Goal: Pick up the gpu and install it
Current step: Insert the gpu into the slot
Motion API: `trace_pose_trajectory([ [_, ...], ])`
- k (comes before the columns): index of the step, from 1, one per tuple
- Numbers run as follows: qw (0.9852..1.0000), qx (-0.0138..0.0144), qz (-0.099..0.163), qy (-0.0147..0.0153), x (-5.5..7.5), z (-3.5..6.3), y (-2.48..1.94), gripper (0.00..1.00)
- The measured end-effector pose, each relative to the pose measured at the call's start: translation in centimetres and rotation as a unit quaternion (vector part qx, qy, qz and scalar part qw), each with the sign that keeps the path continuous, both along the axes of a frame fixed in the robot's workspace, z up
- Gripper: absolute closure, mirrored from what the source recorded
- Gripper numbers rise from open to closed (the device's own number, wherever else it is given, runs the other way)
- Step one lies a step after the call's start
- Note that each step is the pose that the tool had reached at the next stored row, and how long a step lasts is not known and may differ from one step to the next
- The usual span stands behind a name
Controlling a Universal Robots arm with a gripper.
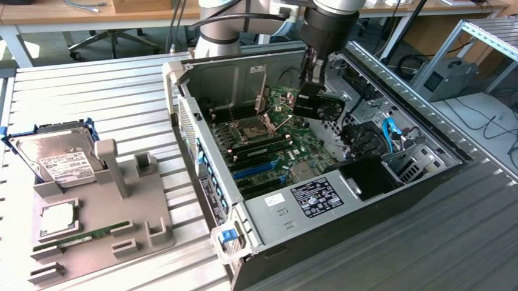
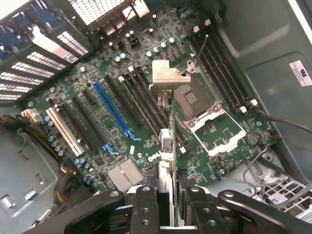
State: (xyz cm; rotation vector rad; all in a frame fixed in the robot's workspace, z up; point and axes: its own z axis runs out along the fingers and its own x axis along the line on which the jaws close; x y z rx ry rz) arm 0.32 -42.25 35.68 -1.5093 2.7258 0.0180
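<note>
Black gpu clamped edge-on in my claw, hanging inside open computer case. Green motherboard directly beneath claw; blue slot and empty CPU socket below. Hard drive well apart, outside case.

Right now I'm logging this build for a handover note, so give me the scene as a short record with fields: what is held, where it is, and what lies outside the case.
held item: gpu, black card with a round fan, carried on edge
gripper: gripper shut on the gpu's upper edge
position: above the motherboard inside the open computer case, not seated in a slot
blue slot: blue expansion slot empty
outside the case: hard drive and memory stick on the grey holder, at the exterior view's left
</note>
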Motion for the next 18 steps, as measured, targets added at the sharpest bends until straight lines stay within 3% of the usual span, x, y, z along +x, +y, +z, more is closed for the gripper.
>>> trace_pose_trajectory([
  [18,0.9988,0.0000,0.049,0.0000,0.00,0.00,0.00,0.73],
])
